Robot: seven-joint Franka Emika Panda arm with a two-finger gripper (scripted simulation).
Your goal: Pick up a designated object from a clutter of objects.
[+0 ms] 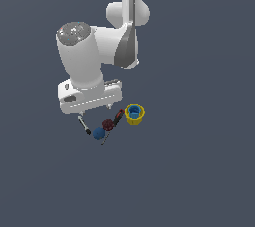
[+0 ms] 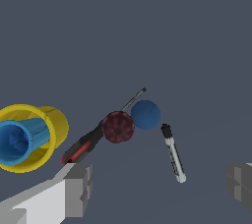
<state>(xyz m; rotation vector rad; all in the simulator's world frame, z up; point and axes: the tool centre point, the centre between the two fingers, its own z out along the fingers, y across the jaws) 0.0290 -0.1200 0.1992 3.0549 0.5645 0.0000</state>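
The designated object is a thin silver-grey rod with a short black end [image 1: 83, 125]; it lies flat on the grey floor at the exterior view's left end of the clutter. In the wrist view the rod [image 2: 173, 154] lies between my fingers' line and the blue ball [image 2: 145, 114]. My gripper [image 1: 94, 112] hangs well above the rod, open and empty. In the wrist view the gripper [image 2: 158, 186] shows spread wide, with one grey finger [image 2: 76, 188] near the red-black tool and the other at the frame's edge.
The blue ball [image 1: 98, 133] touches a dark red round piece [image 1: 106, 124] [image 2: 118, 126]. The red-and-black slim tool [image 1: 118, 117] [image 2: 81, 148] lies beside them. A yellow cup with a blue inside [image 1: 134, 114] [image 2: 56, 125] stands upright at the exterior view's right.
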